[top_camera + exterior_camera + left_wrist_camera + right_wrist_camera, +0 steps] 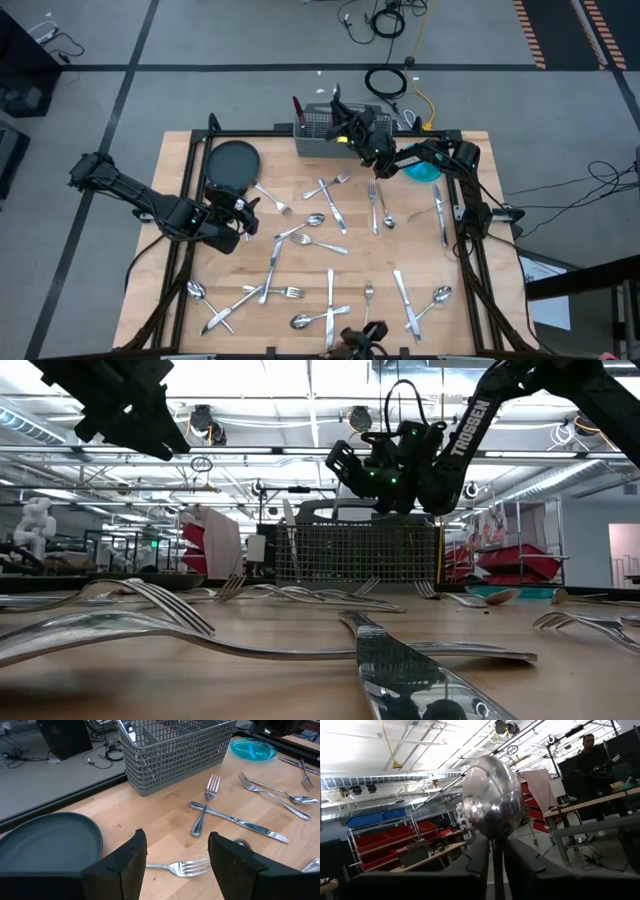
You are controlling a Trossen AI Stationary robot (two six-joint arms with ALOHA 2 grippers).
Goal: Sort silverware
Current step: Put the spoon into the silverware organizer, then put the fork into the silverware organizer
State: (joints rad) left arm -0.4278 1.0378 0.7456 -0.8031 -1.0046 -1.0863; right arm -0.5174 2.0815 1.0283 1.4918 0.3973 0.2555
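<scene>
item in hand: my right gripper (493, 855), fingers pinched tight on a shiny silver metal spoon (492, 802), hangs above the grey wire-mesh caddy (322, 135), drop judged next; my left gripper (175, 862) gapes empty over a silver fork (180, 867).
</scene>
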